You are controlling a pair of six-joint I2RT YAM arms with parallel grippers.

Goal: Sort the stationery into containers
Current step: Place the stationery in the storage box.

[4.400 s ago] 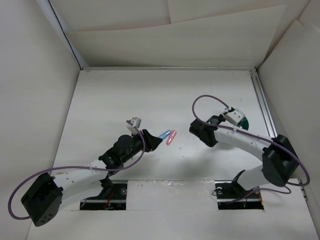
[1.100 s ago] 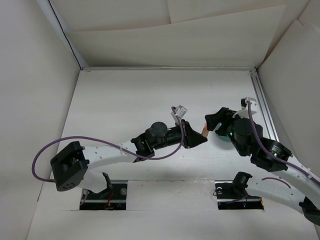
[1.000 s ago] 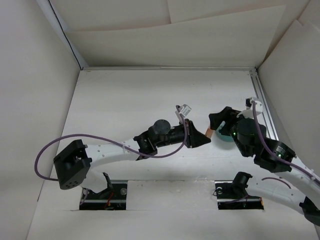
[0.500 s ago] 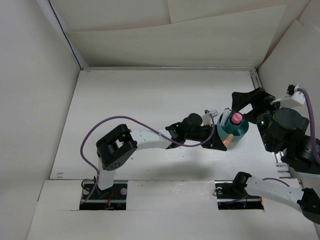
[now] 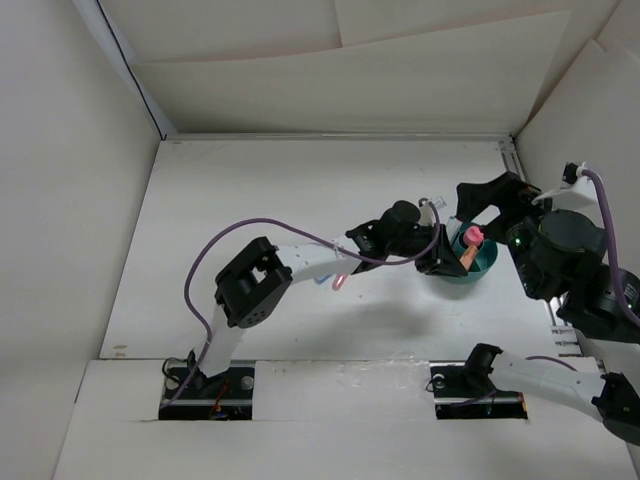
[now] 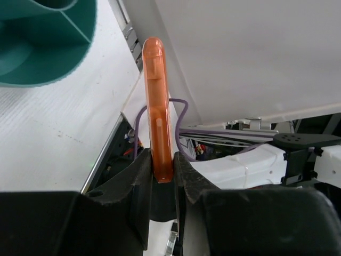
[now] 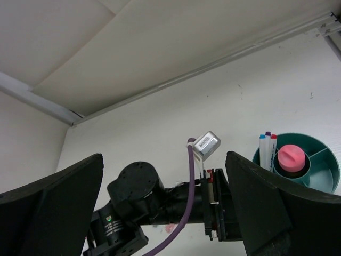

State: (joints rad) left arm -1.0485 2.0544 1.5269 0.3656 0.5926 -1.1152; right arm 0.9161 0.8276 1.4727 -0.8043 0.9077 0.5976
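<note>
White desk [image 5: 250, 220]: your left gripper [image 6: 159, 169], clamping the orange marker [image 6: 157, 96], has reached the cup [image 6: 48, 53], ready to drop; right gripper [image 7: 164, 160] wide open.

Overhead from near side; left wrist close, right wrist high; teal cup [image 5: 487, 267] [image 6: 37, 58] [image 7: 321, 172] in all.
</note>
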